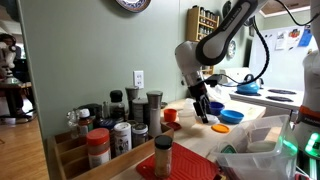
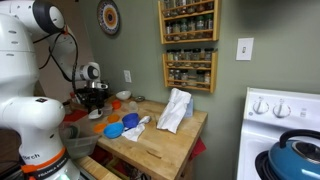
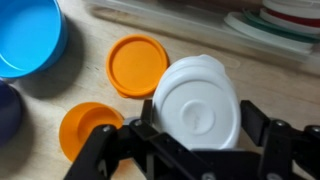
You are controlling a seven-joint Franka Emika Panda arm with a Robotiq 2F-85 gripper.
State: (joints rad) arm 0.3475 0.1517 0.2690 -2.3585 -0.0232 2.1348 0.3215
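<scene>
In the wrist view a white round container, seen flat side up, sits between the two black fingers of my gripper. Both fingers press against its sides. It is held in the air above the wooden counter. Just beyond it lies a flat orange lid. An orange cup is at its left, and a light blue bowl is further left. In both exterior views the gripper hangs low over the counter among these dishes.
Several spice jars crowd the counter's near end. A blue bowl and an orange lid lie beside the gripper. A crumpled white cloth lies mid-counter under a wall spice rack. A stove with a blue kettle stands beyond.
</scene>
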